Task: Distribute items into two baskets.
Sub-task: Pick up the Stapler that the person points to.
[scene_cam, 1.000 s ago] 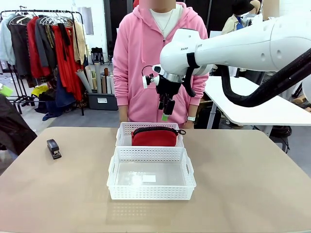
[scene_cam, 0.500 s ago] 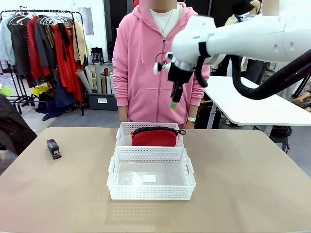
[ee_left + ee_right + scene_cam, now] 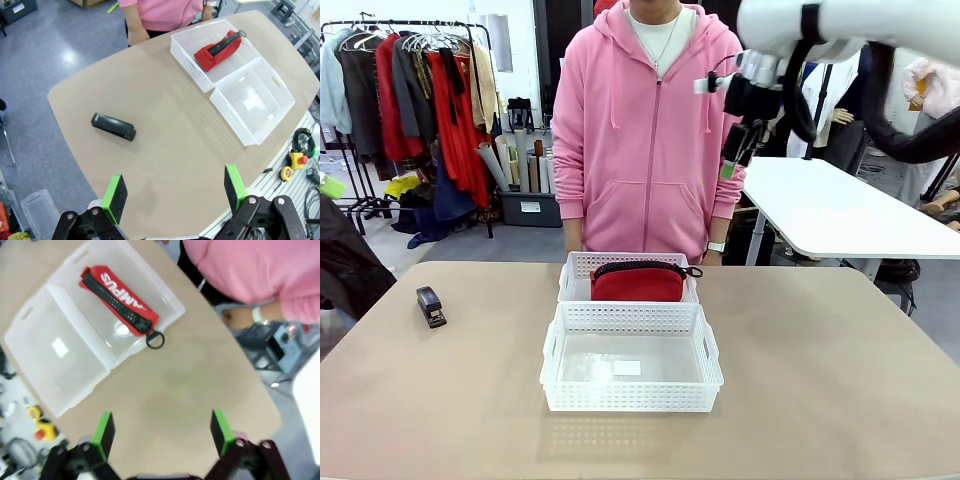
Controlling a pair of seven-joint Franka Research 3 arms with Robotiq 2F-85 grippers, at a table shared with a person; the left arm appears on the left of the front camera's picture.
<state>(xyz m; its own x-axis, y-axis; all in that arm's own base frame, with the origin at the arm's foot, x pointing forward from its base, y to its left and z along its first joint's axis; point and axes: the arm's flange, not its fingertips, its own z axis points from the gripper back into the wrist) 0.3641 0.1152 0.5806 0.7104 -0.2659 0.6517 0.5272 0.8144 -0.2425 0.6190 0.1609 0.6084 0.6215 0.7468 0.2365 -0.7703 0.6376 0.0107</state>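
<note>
A red pouch (image 3: 638, 284) with a black zipper lies in the far white basket (image 3: 578, 275), in front of the person in pink. The near basket (image 3: 631, 399) holds nothing but a small white label. A small black stapler (image 3: 430, 306) rests on the table at the far left. My right gripper (image 3: 737, 152) hangs open high above the table's right half, well clear of both baskets. From its wrist I see the pouch (image 3: 120, 301) and open gripper (image 3: 162, 432). My left gripper (image 3: 173, 189) is open high above the table, with the stapler (image 3: 113, 126) and pouch (image 3: 217, 49) below.
The person stands at the table's far edge behind the baskets. A white table (image 3: 840, 215) stands at the back right and a clothes rack (image 3: 410, 100) at the back left. Bare tabletop lies on either side of the baskets.
My right arm has risen and swung to the right, away from above the far basket. The pouch, stapler and baskets have stayed put.
</note>
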